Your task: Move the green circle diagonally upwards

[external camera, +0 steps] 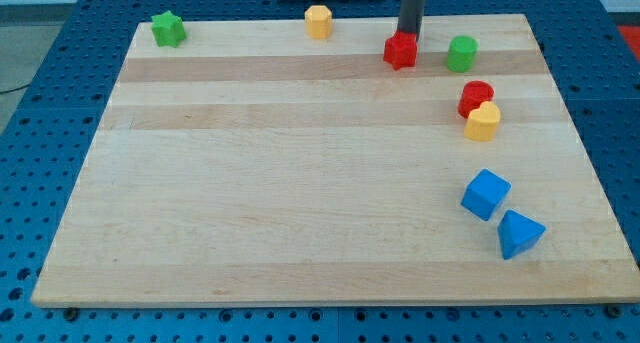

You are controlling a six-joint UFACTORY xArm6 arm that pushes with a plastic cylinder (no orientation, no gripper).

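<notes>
The green circle [461,54] stands near the top right of the wooden board [300,183]. My tip [406,33] comes down from the view's top and ends just behind the red star [400,51], which is to the left of the green circle. The tip seems to touch the red star's far side. A gap separates the red star from the green circle.
A red circle [475,96] and a yellow heart [482,122] touch each other below the green circle. A blue cube [485,194] and a blue triangle [519,233] lie lower right. A yellow hexagon [318,22] and a green star [168,29] sit along the top edge.
</notes>
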